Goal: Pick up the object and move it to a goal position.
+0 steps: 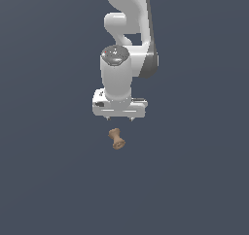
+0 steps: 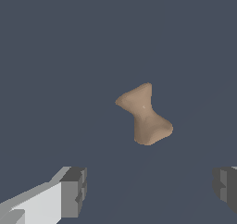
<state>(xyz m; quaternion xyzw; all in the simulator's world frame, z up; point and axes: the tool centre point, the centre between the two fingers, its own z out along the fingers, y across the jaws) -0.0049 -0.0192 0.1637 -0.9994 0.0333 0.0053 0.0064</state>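
While hand (image 1: 119, 118) hovers spread, object (image 1: 116, 139) lies apart below.

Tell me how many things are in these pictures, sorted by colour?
Tan-brown: 1, the small spool-shaped piece, lying apart from the claw.
White: 1, the robot arm with its claw, fingers spread wide and empty.
Dark grey-blue: 1, the plain floor under it all.
Total: 3

Object (image 2: 144, 114) matt tan, smooth; arm (image 1: 127, 30) glossy white; jaws matt grey
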